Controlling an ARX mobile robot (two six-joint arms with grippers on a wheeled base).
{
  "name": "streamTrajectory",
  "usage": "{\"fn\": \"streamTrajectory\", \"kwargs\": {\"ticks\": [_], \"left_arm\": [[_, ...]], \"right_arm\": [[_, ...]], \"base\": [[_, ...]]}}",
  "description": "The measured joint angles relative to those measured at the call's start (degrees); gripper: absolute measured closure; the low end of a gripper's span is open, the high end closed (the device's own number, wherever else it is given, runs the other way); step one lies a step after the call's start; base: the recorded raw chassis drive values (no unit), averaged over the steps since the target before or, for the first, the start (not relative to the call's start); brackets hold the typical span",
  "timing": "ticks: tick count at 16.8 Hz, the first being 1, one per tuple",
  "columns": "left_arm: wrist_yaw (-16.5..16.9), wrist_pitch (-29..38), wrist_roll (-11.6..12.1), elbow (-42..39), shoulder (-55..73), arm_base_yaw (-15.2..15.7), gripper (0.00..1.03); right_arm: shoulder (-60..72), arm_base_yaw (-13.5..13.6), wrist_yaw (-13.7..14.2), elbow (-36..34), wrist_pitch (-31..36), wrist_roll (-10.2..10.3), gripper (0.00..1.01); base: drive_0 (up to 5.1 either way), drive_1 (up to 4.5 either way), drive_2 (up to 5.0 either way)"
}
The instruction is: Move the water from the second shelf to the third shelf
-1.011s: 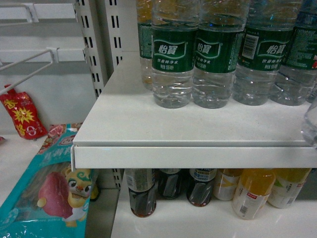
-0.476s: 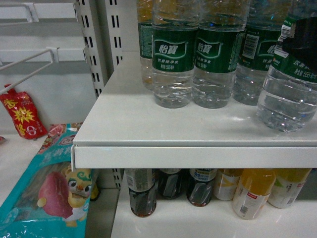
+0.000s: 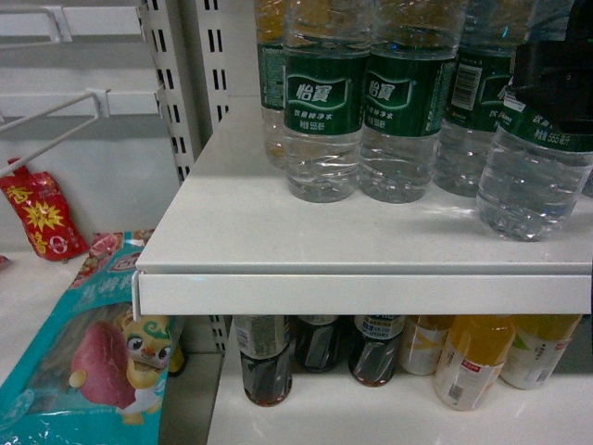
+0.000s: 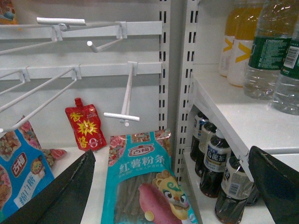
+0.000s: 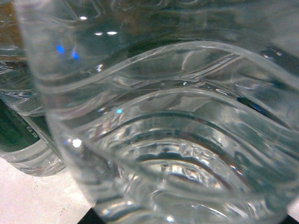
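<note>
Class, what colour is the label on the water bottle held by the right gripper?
Dark green label with white print, clearest in the head view.

White shelf point(image 3: 278, 232) with green-labelled water bottles point(image 3: 322, 102); lower shelf point(image 3: 371, 417) with dark and orange drinks point(image 3: 473, 362).

Head view facing the white shelf point(image 3: 278, 232) slanting down, close, left wrist view low and leftward sharing the teal snack bag point(image 4: 145, 186), right wrist view pressed against a water bottle point(image 5: 159, 130)

water bottles point(image 3: 323, 102): five green-labelled on upper shelf, one gripped | dark drink bottles point(image 3: 267, 363): at least four below | orange drink bottles point(image 3: 473, 360): at least five | teal snack bags point(image 3: 88, 348): one | red pouches point(image 3: 39, 215): one
</note>
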Motion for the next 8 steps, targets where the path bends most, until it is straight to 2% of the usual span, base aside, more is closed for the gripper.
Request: {"fn": "streamTrajectory", "kwargs": {"ticks": [8], "left_arm": [[0.0, 0.0, 0.0, 0.0, 0.0, 0.0, 0.05]], "right_arm": [[0.0, 2.2, 0.6, 0.0, 0.1, 0.6, 0.62]], "base": [[0.0, 0.00, 0.0]]}}
